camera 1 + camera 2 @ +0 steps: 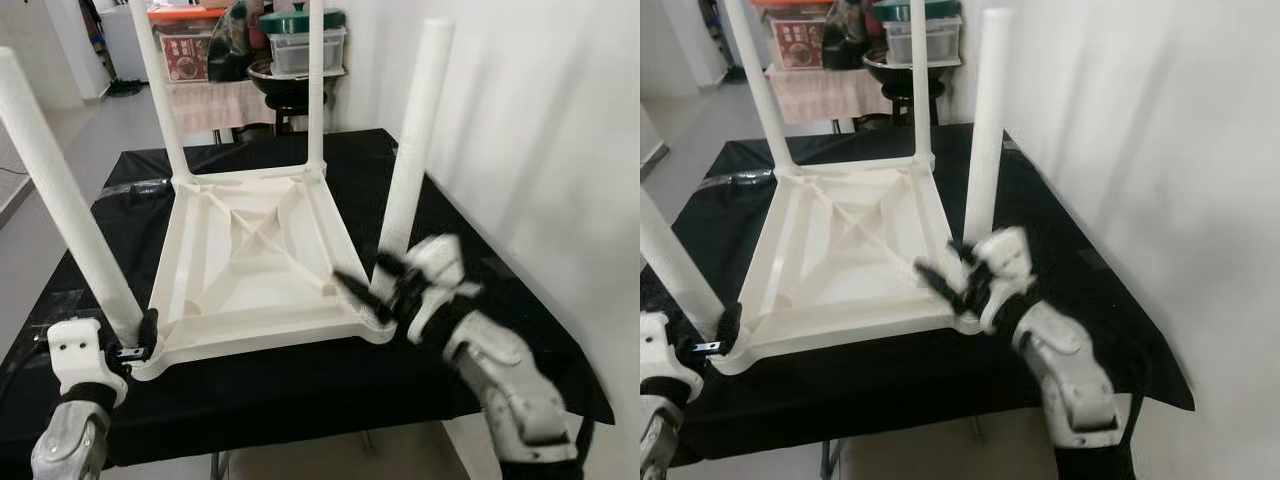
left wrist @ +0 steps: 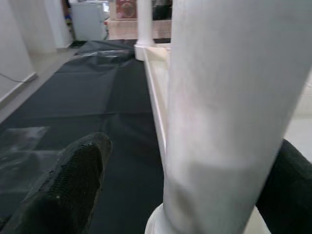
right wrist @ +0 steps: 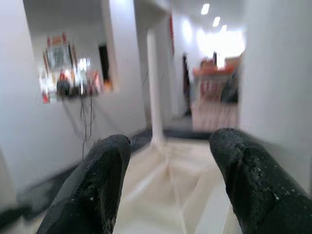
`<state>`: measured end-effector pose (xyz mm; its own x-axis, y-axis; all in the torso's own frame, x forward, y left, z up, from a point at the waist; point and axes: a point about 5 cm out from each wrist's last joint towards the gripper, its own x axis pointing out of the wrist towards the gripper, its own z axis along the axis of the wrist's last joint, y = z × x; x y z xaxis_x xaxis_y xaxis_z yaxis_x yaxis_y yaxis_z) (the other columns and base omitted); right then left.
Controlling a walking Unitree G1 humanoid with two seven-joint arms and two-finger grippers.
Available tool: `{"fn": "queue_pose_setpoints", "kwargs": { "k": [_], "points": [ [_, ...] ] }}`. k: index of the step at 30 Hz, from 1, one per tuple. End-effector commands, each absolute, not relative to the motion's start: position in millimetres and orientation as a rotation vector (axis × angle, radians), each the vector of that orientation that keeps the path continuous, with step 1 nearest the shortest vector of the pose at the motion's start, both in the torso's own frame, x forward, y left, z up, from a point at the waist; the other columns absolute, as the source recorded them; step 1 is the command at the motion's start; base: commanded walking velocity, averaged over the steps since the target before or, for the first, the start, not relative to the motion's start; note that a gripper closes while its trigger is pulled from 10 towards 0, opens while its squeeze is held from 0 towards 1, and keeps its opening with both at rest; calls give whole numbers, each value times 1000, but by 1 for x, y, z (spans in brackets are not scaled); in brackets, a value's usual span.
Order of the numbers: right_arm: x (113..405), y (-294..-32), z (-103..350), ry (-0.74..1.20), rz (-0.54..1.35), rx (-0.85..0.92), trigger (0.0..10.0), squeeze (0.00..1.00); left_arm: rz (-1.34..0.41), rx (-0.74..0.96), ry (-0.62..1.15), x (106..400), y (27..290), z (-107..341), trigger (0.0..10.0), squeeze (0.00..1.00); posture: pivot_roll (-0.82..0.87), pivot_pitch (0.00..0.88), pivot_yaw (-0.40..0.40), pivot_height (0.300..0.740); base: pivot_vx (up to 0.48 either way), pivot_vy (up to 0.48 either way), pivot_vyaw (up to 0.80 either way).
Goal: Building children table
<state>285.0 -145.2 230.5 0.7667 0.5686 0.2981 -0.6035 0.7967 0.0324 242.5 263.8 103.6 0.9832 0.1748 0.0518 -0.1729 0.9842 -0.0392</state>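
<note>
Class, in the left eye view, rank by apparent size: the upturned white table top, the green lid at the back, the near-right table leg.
1. Table top.
2. Near-right table leg.
3. Green lid, though it stands farthest away, so it may only look smallest.

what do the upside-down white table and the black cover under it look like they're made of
The white table looks like moulded plastic with a matt to slightly satin finish: its underside shows cast-in ribs and its round legs are smooth and seamless. The black cover looks like thin sheeting or cloth, since it drapes and wrinkles over the edge; which one is hard to say.
</note>
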Motion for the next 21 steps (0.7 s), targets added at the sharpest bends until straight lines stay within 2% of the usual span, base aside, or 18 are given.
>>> {"fn": "queue_pose_setpoints", "kwargs": {
  "k": [1, 10, 14, 21],
  "points": [
    [278, -157, 252, -388, 607, 200, 10000, 0, 171, -28, -52, 244, 267, 102, 10000, 0, -95, 0, 18, 740, 0, 0, 0],
    [275, -163, 279, -499, 591, 207, 10000, 0, 151, -35, -47, 247, 264, 98, 10000, 0, -100, 0, 24, 740, 0, 0, 0],
    [289, -170, 293, -507, 501, 146, 10000, 0, 146, -43, -53, 247, 262, 96, 10000, 0, -84, 0, 8, 740, 0, 0, 0],
    [296, -164, 295, -495, 510, 112, 10000, 0, 149, -48, -57, 247, 261, 95, 10000, 0, -80, 0, 4, 740, 0, 0, 0]
  ]
}}
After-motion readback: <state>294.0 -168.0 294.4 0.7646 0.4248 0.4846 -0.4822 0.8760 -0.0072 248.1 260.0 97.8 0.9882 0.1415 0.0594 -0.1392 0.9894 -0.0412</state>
